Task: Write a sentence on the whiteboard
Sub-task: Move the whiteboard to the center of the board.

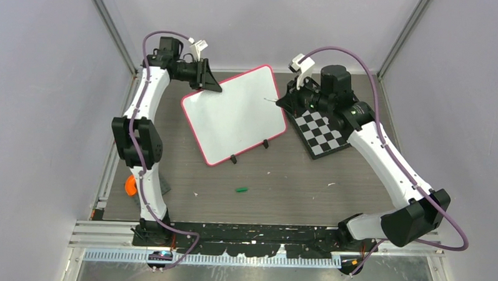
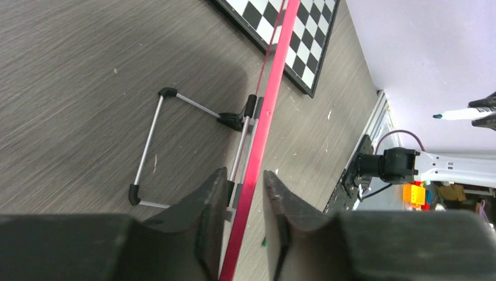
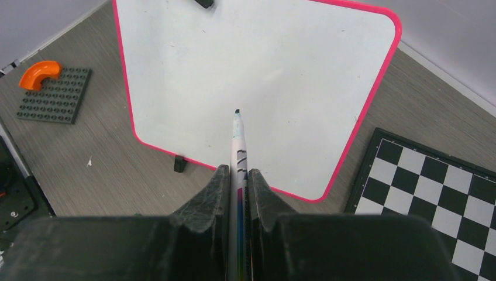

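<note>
White whiteboard [image 1: 235,112] rimmed pink, black-and-white checkerboard [image 1: 322,133]

The whiteboard [image 1: 232,115] stands tilted on the table [image 1: 282,179], propped by a wire stand [image 2: 149,140] behind it. Rounded corners, thin pink-red rim, two black clips [image 1: 233,159] on its lower edge, face plain white.

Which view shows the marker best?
Right wrist: the marker fills the centre, clamped in the right gripper, green tip pointing at the blank whiteboard. The top view shows only a thin sliver; the left wrist catches it small at the frame edge.
</note>
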Motion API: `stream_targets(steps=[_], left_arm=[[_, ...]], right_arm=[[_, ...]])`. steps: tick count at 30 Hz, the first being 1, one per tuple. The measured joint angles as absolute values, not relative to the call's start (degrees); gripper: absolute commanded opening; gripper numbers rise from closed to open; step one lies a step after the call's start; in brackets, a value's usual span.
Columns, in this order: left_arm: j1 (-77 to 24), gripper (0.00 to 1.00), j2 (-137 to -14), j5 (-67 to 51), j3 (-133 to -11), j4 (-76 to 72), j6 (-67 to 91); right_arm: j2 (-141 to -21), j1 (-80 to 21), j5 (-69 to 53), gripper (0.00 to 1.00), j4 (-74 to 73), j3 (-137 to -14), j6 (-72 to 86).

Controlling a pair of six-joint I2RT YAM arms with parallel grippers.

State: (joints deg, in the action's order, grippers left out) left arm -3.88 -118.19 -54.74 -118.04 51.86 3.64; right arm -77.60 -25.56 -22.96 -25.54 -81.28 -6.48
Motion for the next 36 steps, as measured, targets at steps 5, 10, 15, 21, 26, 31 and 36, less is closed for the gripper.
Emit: stream_targets(steps=[5, 10, 15, 21, 26, 31, 36], left_arm=[[-4.3, 0.00, -118.0, -58.5, -114.9, 51.3, 2.3], [-6.0, 0.00, -116.4, -59.9, -112.5, 51.8, -1.5], [-7.7, 0.00, -115.4, -61.1, -112.4, 54.5, -7.1], [-9.3, 0.00, -115.8, -62.8, -114.1, 64.2, -15.7], [-10.2, 0.00, -117.6, -63.1, -117.7, 70.9, -21.7], [-12.2, 0.15, -117.8, -63.0, -117.8, 71.5, -21.4], [-13.1, 0.50, -117.9, -60.3, -117.2, 72.2, -18.6]], right_arm=[[-77.5, -25.6, -23.0, 0.00, -25.3, -80.2, -6.6], [-76.9, -25.6, -23.2, 0.00, -25.2, -78.7, -6.6], [-76.3, -25.8, -23.6, 0.00, -25.0, -77.8, -6.5], [-75.9, -26.4, -23.7, 0.00, -24.9, -77.5, -6.2], [-75.6, -27.6, -23.7, 0.00, -24.8, -77.2, -6.0], [-75.6, -29.9, -22.9, 0.00, -24.8, -76.8, -6.1], [-75.6, -31.9, -22.1, 0.00, -23.9, -76.8, -6.2]])
